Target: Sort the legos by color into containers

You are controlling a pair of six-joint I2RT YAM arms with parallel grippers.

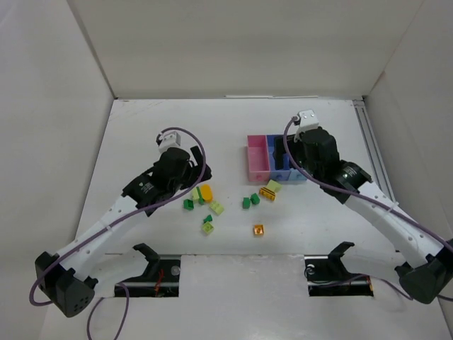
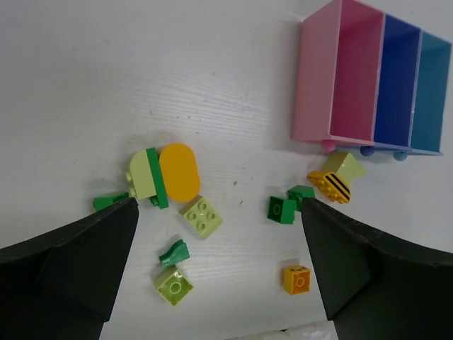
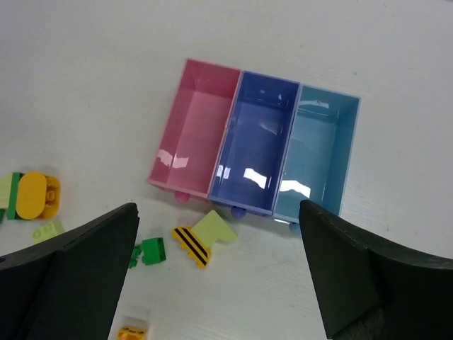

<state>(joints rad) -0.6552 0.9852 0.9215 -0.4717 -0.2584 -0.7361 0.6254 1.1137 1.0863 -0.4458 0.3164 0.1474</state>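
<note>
left gripper (image 2: 219, 207) spreads wide, empty, over the legos (image 2: 201, 216) scattered just before the containers (image 2: 311, 85); right gripper (image 3: 217, 207) hangs equally wide, empty, touching nothing, above the containers.

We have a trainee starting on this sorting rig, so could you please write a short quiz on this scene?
1. True or false: one of the bins already holds a brick.
2. Which bin is the middle one? A pink, B blue-purple, C light blue.
3. What do the left fingers hold?
Key: 1 false, all are empty; 2 B; 3 nothing, they are open.
</note>
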